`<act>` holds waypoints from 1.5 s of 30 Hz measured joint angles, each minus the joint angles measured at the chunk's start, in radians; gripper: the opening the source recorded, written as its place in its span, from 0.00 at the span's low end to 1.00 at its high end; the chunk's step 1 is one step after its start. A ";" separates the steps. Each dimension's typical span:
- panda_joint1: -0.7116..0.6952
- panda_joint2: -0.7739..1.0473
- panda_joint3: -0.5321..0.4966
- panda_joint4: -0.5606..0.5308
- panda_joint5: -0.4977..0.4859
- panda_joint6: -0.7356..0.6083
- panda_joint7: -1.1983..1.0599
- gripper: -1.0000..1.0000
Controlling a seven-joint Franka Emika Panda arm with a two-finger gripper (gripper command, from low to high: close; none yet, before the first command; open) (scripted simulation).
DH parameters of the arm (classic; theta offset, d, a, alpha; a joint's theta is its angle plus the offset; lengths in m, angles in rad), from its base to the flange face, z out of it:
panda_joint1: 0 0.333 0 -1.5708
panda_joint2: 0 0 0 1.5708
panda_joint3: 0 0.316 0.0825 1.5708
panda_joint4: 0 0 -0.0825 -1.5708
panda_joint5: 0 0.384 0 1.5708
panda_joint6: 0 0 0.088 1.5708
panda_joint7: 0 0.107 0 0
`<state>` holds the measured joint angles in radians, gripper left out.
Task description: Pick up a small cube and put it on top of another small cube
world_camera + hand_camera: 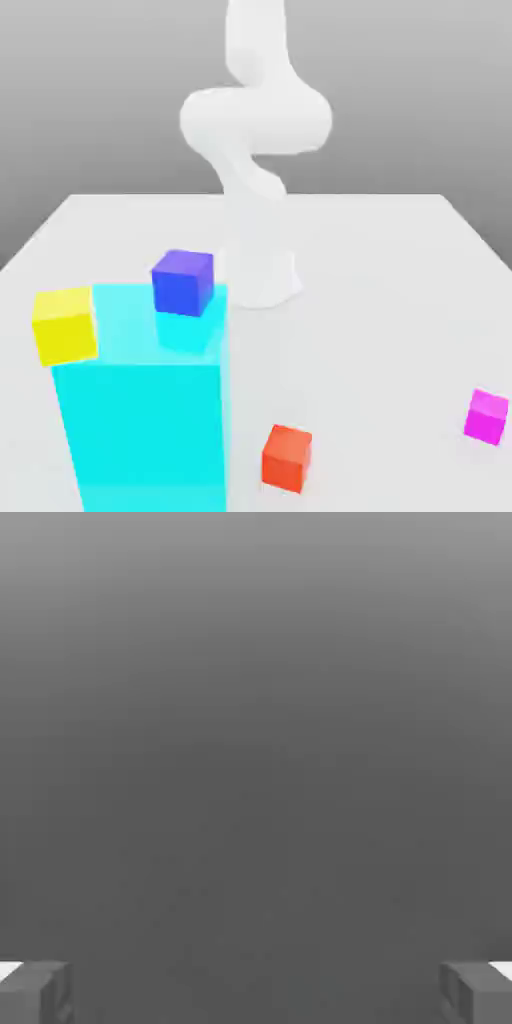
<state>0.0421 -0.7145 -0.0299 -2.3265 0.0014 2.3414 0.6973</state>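
Observation:
Four small cubes show in the exterior view. A blue cube [183,282] sits on the top face of a tall cyan block [145,420]. A yellow cube [65,325] is at that block's upper left edge; I cannot tell what it rests on. A red cube [287,457] lies on the white table near the front, and a magenta cube [487,416] lies at the exterior view's right. In the hand view my gripper [256,994] is open, its grey fingertips [35,992] far apart with nothing between them, facing plain grey background.
The white arm [255,120] rises from its base [262,280] at the table's middle back and leaves the picture at the top. The tall cyan block stands high at the front left. The white table [380,300] stretches to the right.

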 joint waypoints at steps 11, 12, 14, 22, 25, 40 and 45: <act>0.172 0.378 -0.130 -0.118 0.033 0.183 -0.476 0.50; 0.181 0.412 -0.137 -0.128 0.041 0.199 -0.522 0.50; 0.206 0.481 -0.154 -0.149 0.053 0.232 -0.611 0.50; 0.244 0.754 -0.159 -0.233 0.098 0.363 -0.968 0.50; 0.233 0.854 -0.144 -0.265 0.086 0.413 -1.081 0.50; 0.174 1.060 -0.070 -0.241 0.140 0.567 -1.163 0.00; 0.211 0.901 -0.113 -0.264 0.064 0.427 -1.097 0.00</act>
<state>0.2530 0.1865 -0.1433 -2.5902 0.0654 2.7680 -0.3996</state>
